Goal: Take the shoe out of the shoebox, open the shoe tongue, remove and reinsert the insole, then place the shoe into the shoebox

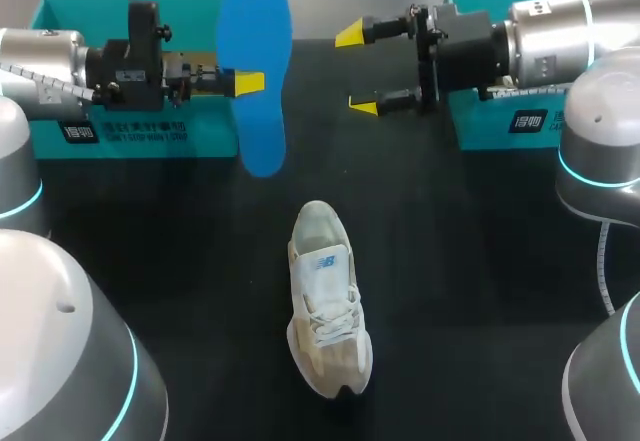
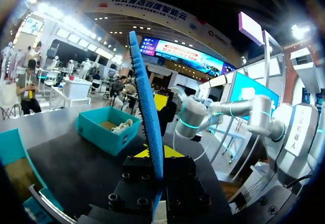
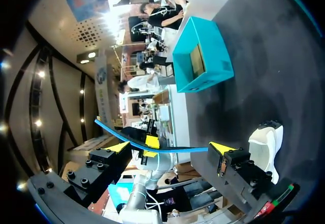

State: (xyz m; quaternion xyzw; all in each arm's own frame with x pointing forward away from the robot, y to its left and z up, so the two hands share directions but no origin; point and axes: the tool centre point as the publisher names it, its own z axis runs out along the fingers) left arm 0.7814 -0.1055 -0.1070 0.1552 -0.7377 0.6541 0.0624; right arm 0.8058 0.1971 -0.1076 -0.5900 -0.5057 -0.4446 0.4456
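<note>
A white lace-up fabric sneaker [image 1: 325, 301] lies near the middle of the black table [image 1: 470, 291], its toe toward the robot's edge and its heel toward the far edge. Beyond the heel and above the table, a blue flat foam insole [image 1: 255, 61] stands on edge, clamped in the left gripper [image 1: 245, 83], which comes in from the left edge. The right gripper [image 1: 356, 71] is right of the insole and apart from it, fingers spread. A teal cardboard shoebox [image 1: 60, 11] stands at the far left corner. A second teal cardboard box [image 1: 480, 126] stands at the far right corner.
</note>
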